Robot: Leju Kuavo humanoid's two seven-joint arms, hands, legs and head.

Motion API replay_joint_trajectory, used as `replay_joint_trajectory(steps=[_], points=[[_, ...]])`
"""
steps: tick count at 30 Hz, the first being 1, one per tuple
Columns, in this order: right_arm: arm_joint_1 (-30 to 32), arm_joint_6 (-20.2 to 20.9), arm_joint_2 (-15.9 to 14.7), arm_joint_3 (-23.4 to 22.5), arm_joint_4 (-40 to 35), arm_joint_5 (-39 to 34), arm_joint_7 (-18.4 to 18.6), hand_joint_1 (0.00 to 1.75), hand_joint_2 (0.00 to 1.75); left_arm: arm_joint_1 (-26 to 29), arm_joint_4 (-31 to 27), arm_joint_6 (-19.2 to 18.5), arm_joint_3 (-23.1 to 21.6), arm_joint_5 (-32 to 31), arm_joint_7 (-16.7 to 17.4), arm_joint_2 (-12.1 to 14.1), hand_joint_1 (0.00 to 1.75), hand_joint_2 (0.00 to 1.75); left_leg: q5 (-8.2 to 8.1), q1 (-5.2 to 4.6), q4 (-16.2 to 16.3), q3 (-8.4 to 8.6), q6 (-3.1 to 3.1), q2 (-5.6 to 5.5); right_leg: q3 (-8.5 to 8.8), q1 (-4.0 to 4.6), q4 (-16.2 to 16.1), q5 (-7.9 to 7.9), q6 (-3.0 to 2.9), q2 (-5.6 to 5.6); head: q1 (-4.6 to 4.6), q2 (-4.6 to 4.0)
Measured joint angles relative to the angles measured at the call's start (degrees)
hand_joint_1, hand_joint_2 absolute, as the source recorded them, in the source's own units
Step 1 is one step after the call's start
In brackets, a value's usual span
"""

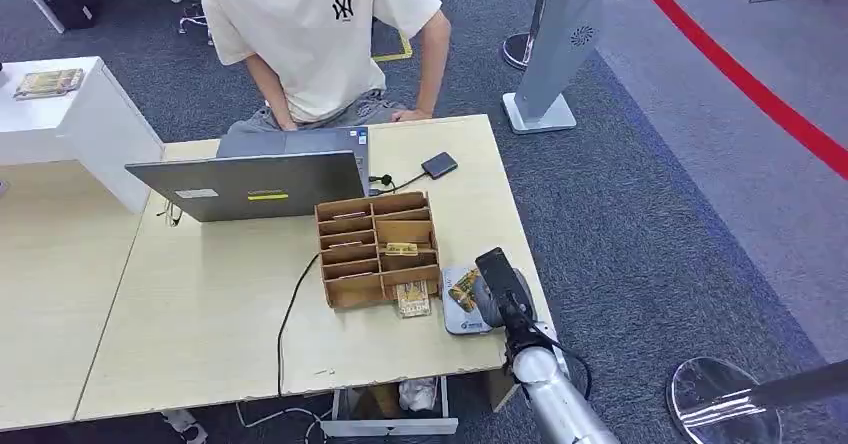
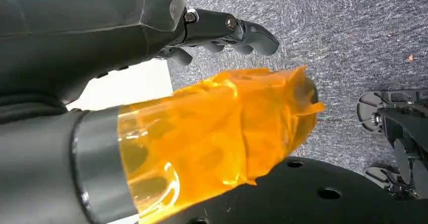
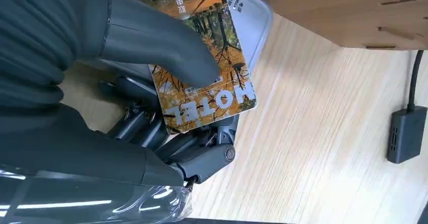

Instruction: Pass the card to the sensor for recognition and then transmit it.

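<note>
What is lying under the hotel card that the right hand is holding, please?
The grey sensor lies under the hotel card, which the right hand pinches. The card covers most of the sensor's face.

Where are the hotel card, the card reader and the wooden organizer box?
hotel card [image 3: 202,90], right wrist view, printed face.
card reader [image 1: 458,316], head view, grey front edge.
wooden organizer box [image 1: 352,292], head view, front wall.

The card [image 3: 204,67], orange with autumn trees and the word HOTEL, sat pinched in the right hand [image 3: 151,108], over the grey sensor [image 1: 458,316] at the head view's lower centre-right.
</note>
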Motion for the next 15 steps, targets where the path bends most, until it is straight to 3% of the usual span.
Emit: replay_joint_trajectory(steps=[15], points=[[-0.03,-0.09,0.00,0.00,0.07,-0.04,-0.15,1.75,1.75,0.00,0.00,0.00,0.50,0.07,0.00,-0.24,0.00,0.00,0.00,0.00,0.00,0.00,0.00,0.00,0.00,0.00,0.00,0.00,0.00,0.00,0.02,0.00]])
